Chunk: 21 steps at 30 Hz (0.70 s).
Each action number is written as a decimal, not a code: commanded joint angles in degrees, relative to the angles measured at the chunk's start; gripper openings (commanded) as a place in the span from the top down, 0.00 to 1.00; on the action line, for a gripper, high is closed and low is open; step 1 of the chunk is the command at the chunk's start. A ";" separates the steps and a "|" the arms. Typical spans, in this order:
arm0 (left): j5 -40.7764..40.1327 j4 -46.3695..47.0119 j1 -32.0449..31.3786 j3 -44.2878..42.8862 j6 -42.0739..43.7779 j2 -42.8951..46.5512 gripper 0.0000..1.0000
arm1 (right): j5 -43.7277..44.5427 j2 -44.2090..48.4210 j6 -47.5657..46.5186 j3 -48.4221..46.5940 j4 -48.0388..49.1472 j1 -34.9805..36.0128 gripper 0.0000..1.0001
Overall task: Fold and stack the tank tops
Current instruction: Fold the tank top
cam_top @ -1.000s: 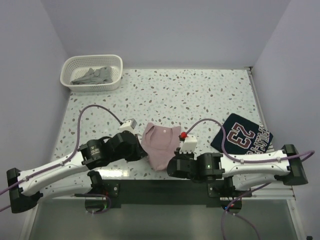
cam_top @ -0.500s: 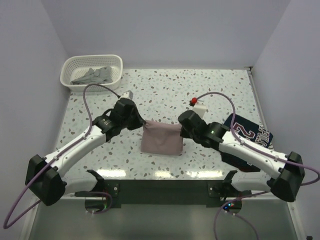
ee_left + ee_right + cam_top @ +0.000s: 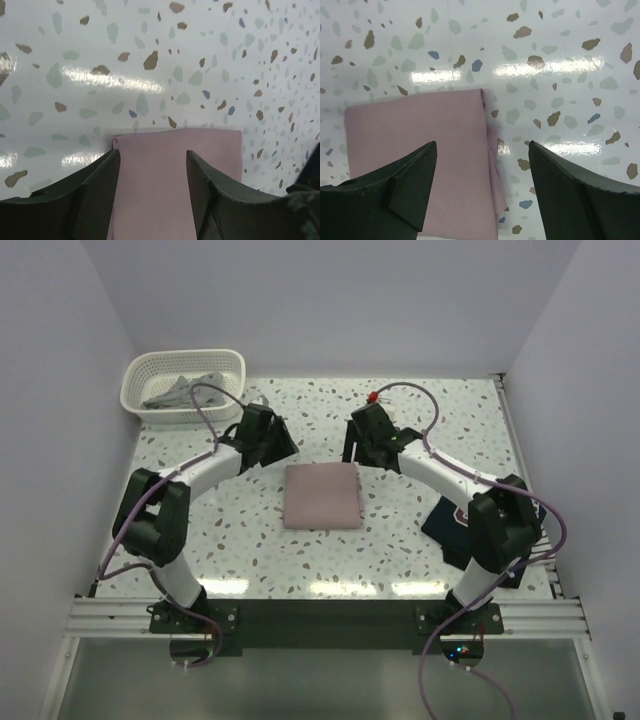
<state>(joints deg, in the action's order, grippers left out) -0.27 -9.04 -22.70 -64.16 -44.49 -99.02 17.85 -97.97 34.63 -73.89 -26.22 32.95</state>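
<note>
This looks like a robotics lab test cell rather than a home, though nothing beyond the enclosure can be seen. Plain pale walls (image 3: 330, 300) box in the bench on three sides. The speckled terrazzo-pattern tabletop (image 3: 420, 420) is glossy and catches glare in both wrist views. Two white and black robot arms, left (image 3: 200, 472) and right (image 3: 440, 472), are bolted to an aluminium extrusion rail (image 3: 110, 612) at the near edge, trailing purple cables (image 3: 205, 400). The few items here read as test props: a white lattice basket (image 3: 183, 385) and a folded pink tank top (image 3: 322, 496).
</note>
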 commanded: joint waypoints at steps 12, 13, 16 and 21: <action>-1.83 -0.89 -1.82 6.68 1.51 10.60 0.52 | -1.33 13.85 8.51 17.80 2.40 5.36 0.31; -2.01 -1.15 -2.61 6.94 2.03 10.34 0.53 | -0.97 14.56 10.26 19.03 2.49 6.59 0.32; -1.66 -1.33 -3.49 7.29 2.56 9.20 0.55 | -0.10 18.16 13.61 23.95 4.33 9.93 0.33; -4.63 -2.03 -7.09 6.42 4.32 7.62 0.57 | 2.19 20.80 18.53 29.32 5.56 16.78 0.34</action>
<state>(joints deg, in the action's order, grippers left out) -2.20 -11.31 -27.73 -56.64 -42.72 -90.76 17.30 -79.68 47.72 -46.33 -24.10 46.65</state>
